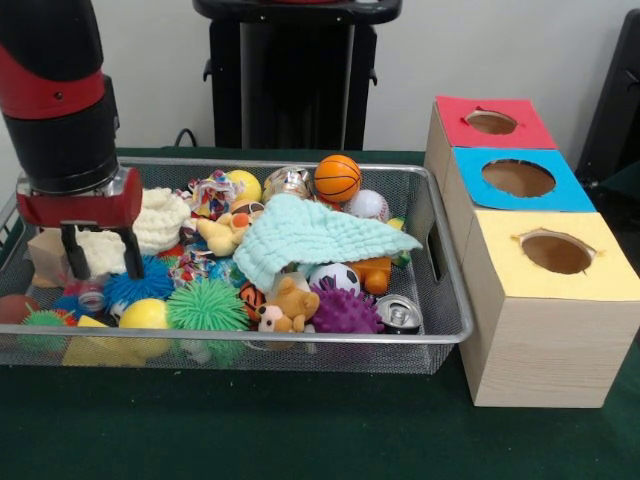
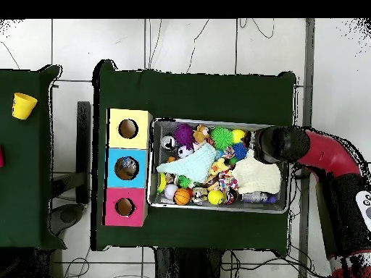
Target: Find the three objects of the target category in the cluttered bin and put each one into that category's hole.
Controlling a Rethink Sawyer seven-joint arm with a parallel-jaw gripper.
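from the front, the red and black arm's gripper [image 1: 101, 254] hangs with its two dark fingers spread apart and empty, over the left end of the wide silver wire mesh bin [image 1: 440, 300] full of toys. a crushed clear plastic bottle [image 1: 90, 296] lies just below it. right of the bin, the blue-surround round hole [image 1: 518, 178] sits between red and yellow ones. no writing is readable.

from overhead, the arm hides the gripper; a clear bottle [image 2: 257, 197] lies by the bin's rim nearest the robot.

Two camera positions. One stands close across the worktop [image 1: 300, 430], low and tilted slightly down, facing a black stand [image 1: 295, 70] behind the wire bin [image 1: 450, 330]. The other hangs high overhead, looking straight down, turned half round, taking in surrounding floor. Both share the bin [image 2: 221, 208] and three boxes [image 2: 128, 167].
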